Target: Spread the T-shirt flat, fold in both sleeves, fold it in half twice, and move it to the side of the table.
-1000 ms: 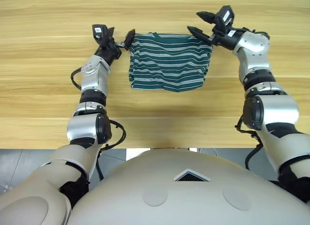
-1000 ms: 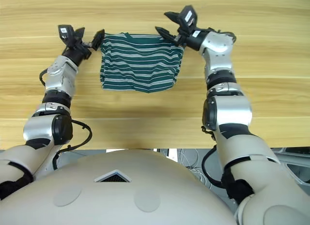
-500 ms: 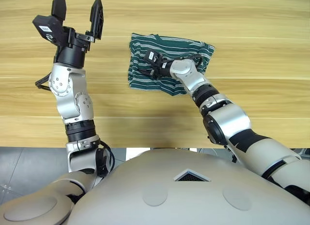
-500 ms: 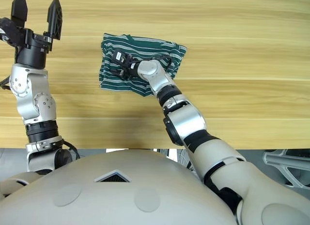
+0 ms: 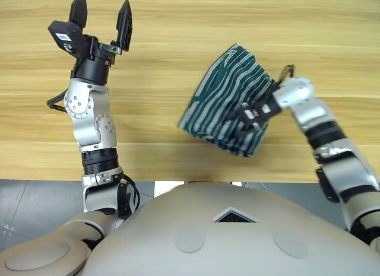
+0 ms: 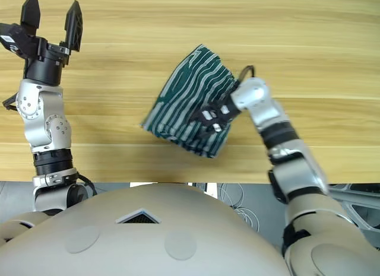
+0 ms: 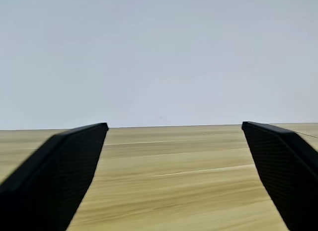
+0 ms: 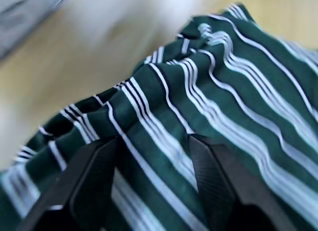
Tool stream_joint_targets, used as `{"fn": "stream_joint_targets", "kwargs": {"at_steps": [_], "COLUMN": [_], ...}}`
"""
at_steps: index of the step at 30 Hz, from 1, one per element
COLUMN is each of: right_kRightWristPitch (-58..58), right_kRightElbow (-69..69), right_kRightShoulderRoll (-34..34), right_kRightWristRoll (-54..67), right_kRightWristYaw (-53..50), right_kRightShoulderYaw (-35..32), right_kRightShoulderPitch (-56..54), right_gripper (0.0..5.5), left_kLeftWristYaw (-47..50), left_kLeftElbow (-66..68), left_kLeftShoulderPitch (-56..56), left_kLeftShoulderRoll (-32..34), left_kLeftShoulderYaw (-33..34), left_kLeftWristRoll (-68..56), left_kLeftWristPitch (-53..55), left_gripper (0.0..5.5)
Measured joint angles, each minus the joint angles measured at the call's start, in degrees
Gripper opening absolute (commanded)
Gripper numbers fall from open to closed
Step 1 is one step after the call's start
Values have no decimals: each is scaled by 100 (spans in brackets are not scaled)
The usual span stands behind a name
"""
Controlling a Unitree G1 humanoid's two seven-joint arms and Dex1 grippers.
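Your right end effector [image 5: 248, 116] is clamping a bunch of the folded T-shirt [image 5: 219, 92], which is sitting mostly just beyond it over the tabletop [image 5: 178, 27]. Left end effector [image 5: 101, 9] is hovering wide open, empty.

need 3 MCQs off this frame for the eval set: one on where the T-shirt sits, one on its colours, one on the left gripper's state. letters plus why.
1. Where does the T-shirt lie on the table?
A. At the far left corner
B. Right of the middle, at the right gripper
C. On the floor

2. What are its colours?
A. Red and black
B. Dark green with white stripes
C. Plain blue

3. The left gripper is:
A. Open, holding nothing
B. Shut on a sleeve
C. Pressed on the cloth

Answers: 1 B, the head views show it right of centre with the right gripper on it. 2 B, the stripes are plain in the right wrist view. 3 A, its fingers stand apart over bare wood.
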Motion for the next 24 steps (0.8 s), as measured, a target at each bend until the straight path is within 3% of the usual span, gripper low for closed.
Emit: {"fn": "stream_joint_targets", "kwargs": {"at_steps": [2, 7, 14, 24], "right_kRightWristPitch": [-120, 194, 610, 826], "right_kRightElbow": [-199, -360, 1015, 2943], "right_kRightShoulderRoll": [-472, -289, 581, 1247], "right_kRightWristRoll": [418, 1204, 21, -776], "right_kRightWristYaw": [16, -477, -2483, -3289], "right_kRightShoulderYaw": [-21, -918, -905, -623], "right_kRightShoulderPitch": [29, -78, -398, -1507], "right_gripper": [262, 262, 262, 262], "left_kLeftWristYaw": [4, 14, -2, 6], "left_kLeftElbow": [-4, -50, -73, -113], "left_kLeftShoulderPitch": [2, 6, 22, 134], "left_kLeftShoulderRoll": [-24, -24, -24, 17], "left_kLeftShoulderYaw": [-59, -130, -254, -280], "left_kLeftWristRoll": [41, 103, 144, 144], "left_kLeftWristPitch": [0, 1, -52, -95], "left_gripper": [488, 488, 488, 488]}}
